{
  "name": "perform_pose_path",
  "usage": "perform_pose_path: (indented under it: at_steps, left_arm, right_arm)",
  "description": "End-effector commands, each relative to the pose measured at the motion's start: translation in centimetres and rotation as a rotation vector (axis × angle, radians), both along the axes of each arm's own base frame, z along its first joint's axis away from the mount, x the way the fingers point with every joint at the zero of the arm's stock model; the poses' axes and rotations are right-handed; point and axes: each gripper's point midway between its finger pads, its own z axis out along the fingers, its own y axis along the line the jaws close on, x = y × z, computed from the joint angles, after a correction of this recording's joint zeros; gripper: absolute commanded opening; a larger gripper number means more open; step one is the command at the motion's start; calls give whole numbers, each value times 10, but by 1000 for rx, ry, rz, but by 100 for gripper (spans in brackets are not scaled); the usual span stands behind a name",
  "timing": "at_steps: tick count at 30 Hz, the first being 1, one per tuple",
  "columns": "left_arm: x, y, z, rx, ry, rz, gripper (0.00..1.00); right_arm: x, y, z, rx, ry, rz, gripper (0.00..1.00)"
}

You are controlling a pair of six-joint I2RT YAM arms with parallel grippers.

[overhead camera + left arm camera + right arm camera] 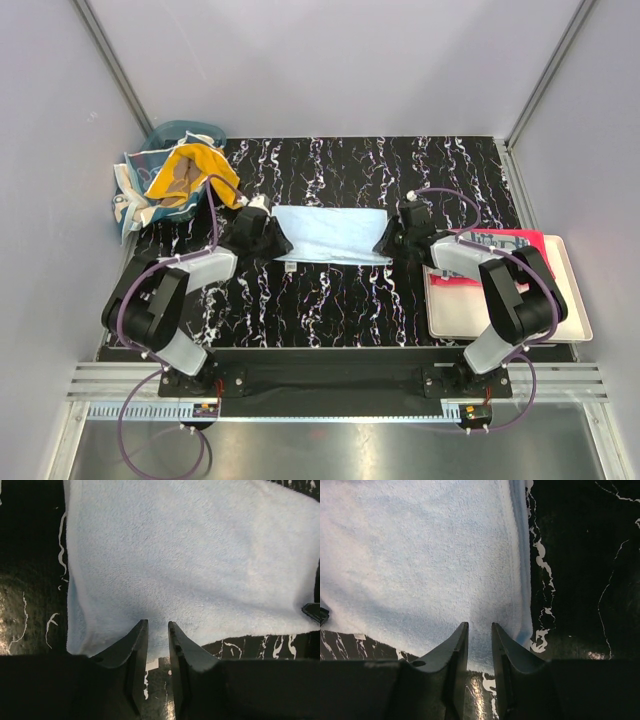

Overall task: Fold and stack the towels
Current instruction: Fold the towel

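A light blue towel [330,235] lies flat on the black marbled table as a wide folded rectangle. My left gripper [270,236] is at its left end and my right gripper [392,238] at its right end. In the left wrist view the left gripper [158,622] has its jaws a narrow gap apart over the towel's [190,555] near edge, with bare table showing between them. In the right wrist view the right gripper [480,625] stands the same way over the towel [420,555]. Neither pinches cloth.
A teal basket [180,133] at the back left holds a yellow towel [190,175] and a patterned cloth [130,200] that hangs over its side. A cream tray [575,300] at the right holds a red towel [505,243]. Grey walls enclose the table.
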Motion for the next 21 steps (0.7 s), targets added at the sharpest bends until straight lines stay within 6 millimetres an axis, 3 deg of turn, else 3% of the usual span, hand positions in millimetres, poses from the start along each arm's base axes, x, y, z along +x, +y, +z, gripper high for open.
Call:
perform_pose_path:
  at_steps: [1, 5, 9, 13, 16, 18, 21]
  left_arm:
    - [6, 3, -6, 15, -16, 7, 27]
    - [3, 13, -16, 33, 13, 34, 26]
    - [1, 19, -12, 31, 4, 40, 27]
    - [3, 18, 13, 22, -46, 21, 29]
    - [8, 8, 41, -10, -98, -19, 30]
    - [13, -7, 64, -38, -135, -58, 31]
    - [20, -32, 80, -55, -161, -112, 31]
  right_arm:
    - [7, -4, -3, -30, -16, -34, 31]
    - [5, -10, -8, -65, 10, -51, 31]
    - [5, -18, -3, -91, -4, -78, 31]
    - [7, -19, 16, -85, -38, -81, 32]
    - [15, -18, 42, -83, -88, -75, 33]
    - [23, -23, 54, -121, -114, -88, 36]
    - [34, -30, 57, -173, -114, -97, 41]
